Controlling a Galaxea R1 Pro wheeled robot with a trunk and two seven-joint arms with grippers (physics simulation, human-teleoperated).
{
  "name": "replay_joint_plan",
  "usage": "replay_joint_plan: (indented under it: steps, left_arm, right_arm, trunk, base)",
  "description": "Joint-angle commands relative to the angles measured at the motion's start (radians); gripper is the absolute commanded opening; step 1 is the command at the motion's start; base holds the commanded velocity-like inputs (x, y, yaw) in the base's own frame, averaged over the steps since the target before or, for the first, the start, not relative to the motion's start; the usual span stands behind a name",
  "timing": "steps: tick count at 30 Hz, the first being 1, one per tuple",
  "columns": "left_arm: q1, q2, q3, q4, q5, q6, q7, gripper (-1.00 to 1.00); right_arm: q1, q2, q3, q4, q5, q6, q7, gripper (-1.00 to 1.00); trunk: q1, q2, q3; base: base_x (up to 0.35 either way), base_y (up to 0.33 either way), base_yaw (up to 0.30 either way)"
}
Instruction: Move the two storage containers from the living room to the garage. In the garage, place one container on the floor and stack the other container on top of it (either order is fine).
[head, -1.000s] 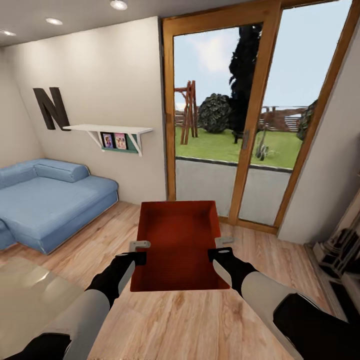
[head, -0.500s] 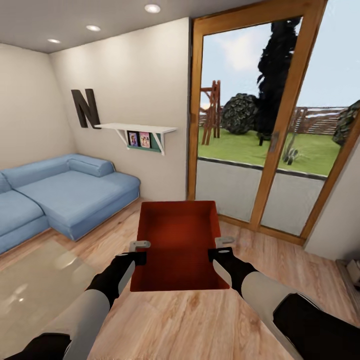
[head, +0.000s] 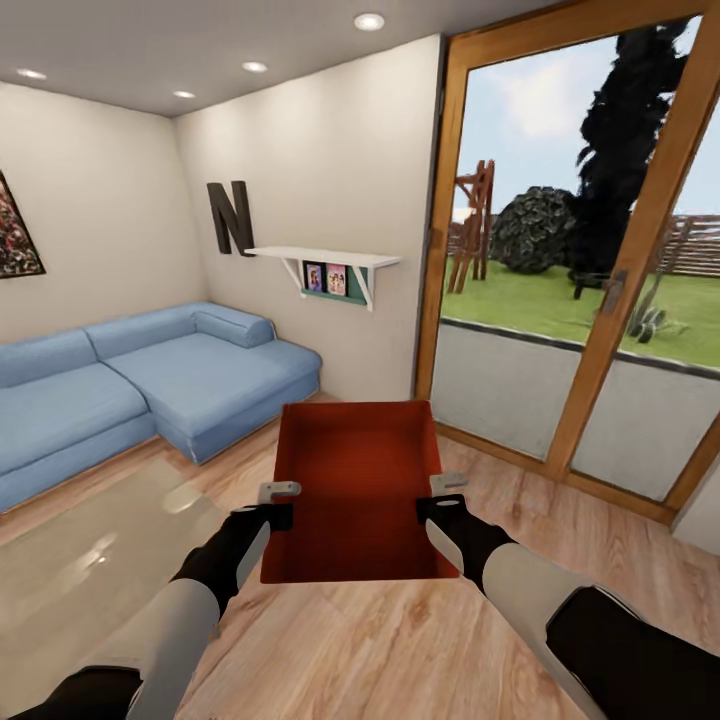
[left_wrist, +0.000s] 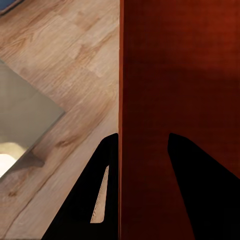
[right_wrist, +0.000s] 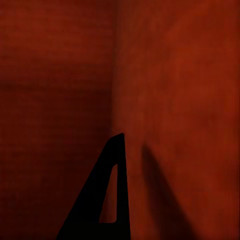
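Visibly empty storage container (head: 355, 490) aloft

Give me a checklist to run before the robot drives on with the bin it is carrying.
1. Left gripper on the storage container: ok, its fingers straddle the left wall in the left wrist view.
2. Right gripper on the right wall: ok; one of its fingers lies inside the bin.
3. Container level and off the wood floor: ok.
4. Container empty: ok, nothing loose inside.
5. Path ahead: not ok, cream wall and glass door stand straight ahead; sofa to the left.
6. Second container's whereabouts: cannot tell.
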Motion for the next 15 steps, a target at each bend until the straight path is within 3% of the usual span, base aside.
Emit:
replay_joint_plan:
  steps: [1,15]
  left_arm:
    - [-0.001,0.001,0.013,0.0,0.0,0.006,0.008,-1.0]
    - [0.0,0.001,0.013,0.0,0.0,0.006,0.008,-1.0]
  right_arm:
    - [-0.001,-0.017,-0.021,-0.004,0.029,-0.062,-0.034,-1.0]
    - [-0.001,-0.016,-0.021,-0.004,0.029,-0.062,-0.034,-1.0]
  trunk:
    - [0.001,-0.002,-0.002]
    - [0.001,-0.002,0.005]
  base:
    - [0.0,0.0,0.295]
    - [0.0,0.0,0.295]
